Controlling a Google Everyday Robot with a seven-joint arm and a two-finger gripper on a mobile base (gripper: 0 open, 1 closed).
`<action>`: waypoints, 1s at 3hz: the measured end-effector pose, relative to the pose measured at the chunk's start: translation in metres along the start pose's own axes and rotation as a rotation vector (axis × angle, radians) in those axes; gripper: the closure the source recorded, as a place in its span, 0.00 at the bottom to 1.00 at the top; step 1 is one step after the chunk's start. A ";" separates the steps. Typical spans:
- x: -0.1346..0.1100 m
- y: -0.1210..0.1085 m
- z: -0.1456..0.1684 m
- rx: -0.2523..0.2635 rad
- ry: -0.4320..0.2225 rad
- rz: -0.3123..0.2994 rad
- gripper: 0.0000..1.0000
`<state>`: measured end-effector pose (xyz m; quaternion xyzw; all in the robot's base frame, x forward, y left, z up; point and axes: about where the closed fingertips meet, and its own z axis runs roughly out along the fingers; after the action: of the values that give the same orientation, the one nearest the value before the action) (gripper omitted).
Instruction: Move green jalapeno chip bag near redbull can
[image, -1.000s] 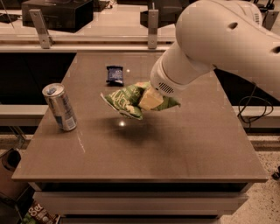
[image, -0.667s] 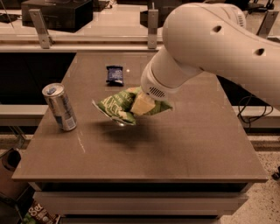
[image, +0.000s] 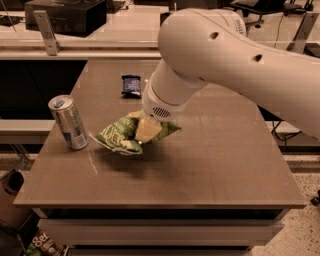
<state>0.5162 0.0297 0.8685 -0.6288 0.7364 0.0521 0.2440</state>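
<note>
The green jalapeno chip bag (image: 118, 135) is a crinkly light-green foil bag, held low over the table left of centre. My gripper (image: 148, 131) is shut on the bag's right part, under the large white arm. The redbull can (image: 68, 122) stands upright near the table's left edge, a short gap left of the bag's near corner.
A small dark blue packet (image: 131, 85) lies at the back of the brown table (image: 210, 170). The white arm (image: 235, 55) spans the right and upper view. A shelf and counter run behind the table; a bin (image: 12, 187) sits on the floor at left.
The arm has carried the chip bag leftward and lower, closer to the redbull can. The can and the blue packet have not moved.
</note>
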 end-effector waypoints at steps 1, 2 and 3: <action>0.000 0.001 -0.002 0.002 0.001 -0.002 0.82; -0.002 0.001 -0.003 0.005 0.001 -0.005 0.58; -0.002 0.002 -0.005 0.007 0.001 -0.007 0.36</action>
<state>0.5131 0.0305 0.8732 -0.6307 0.7344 0.0483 0.2462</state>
